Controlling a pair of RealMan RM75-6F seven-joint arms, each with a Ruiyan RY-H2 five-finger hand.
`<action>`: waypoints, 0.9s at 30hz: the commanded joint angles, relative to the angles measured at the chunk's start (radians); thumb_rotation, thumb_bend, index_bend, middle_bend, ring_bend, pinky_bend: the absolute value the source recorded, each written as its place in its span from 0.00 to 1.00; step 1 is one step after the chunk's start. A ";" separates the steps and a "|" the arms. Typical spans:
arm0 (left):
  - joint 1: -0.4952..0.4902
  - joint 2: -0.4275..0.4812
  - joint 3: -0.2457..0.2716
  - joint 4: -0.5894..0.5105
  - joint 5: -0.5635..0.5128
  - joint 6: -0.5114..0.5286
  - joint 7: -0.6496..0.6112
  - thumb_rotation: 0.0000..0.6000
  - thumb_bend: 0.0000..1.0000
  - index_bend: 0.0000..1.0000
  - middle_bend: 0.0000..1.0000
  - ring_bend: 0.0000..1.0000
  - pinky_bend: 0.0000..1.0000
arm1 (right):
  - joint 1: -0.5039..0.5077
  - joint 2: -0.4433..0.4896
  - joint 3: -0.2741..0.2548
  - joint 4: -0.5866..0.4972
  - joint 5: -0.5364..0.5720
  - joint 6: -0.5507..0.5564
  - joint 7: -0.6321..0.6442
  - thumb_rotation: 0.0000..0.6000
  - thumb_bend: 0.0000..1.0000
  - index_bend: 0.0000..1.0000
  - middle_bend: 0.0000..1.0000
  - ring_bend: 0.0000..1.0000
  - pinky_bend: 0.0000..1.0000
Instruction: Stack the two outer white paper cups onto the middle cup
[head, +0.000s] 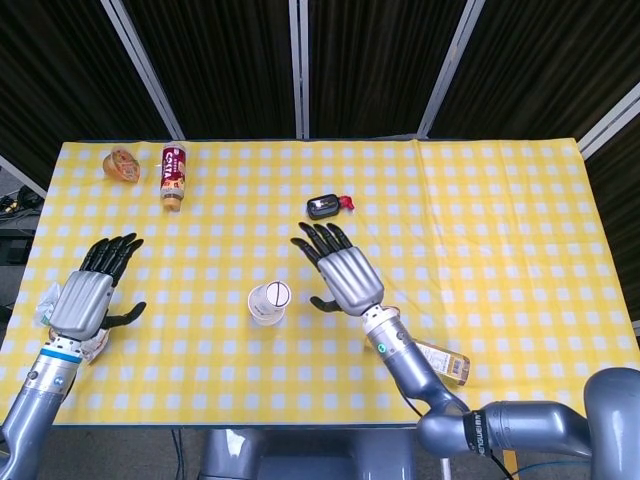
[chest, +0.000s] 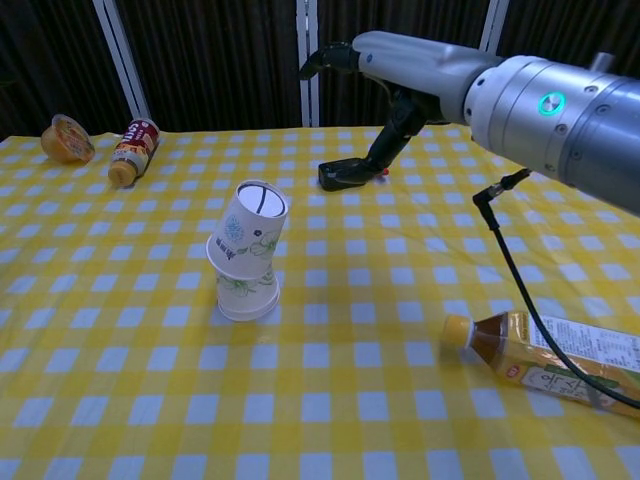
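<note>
A stack of white paper cups (head: 268, 302) with flower prints stands upside down near the table's middle. In the chest view the top cup (chest: 248, 228) leans to the right on the lower cup (chest: 247, 290). My right hand (head: 345, 275) hovers open to the right of the stack, fingers spread, touching nothing; its fingers (chest: 330, 57) also reach in at the top of the chest view. At the table's left edge my left hand (head: 88, 294) stays open above the cloth, holding nothing.
A tea bottle (chest: 555, 362) lies on its side at the front right. A black device with a red end (head: 326, 206) lies behind the stack. A brown bottle (head: 173, 176) and an orange snack cup (head: 121, 164) lie at the far left. Crumpled packaging (head: 47, 303) sits under my left hand.
</note>
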 joint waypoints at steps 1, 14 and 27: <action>0.000 -0.003 0.000 -0.002 0.004 0.003 0.007 1.00 0.28 0.00 0.00 0.00 0.00 | -0.023 0.016 0.001 0.021 0.003 0.010 0.026 1.00 0.07 0.13 0.00 0.00 0.00; 0.001 -0.009 0.002 0.002 0.006 0.003 0.018 1.00 0.28 0.00 0.00 0.00 0.00 | 0.011 -0.076 0.042 0.097 -0.002 -0.006 0.052 1.00 0.00 0.10 0.00 0.00 0.00; -0.003 -0.006 -0.001 0.009 -0.009 -0.016 -0.001 1.00 0.28 0.00 0.00 0.00 0.00 | 0.064 -0.185 0.077 0.200 0.045 -0.035 0.036 1.00 0.00 0.09 0.00 0.00 0.00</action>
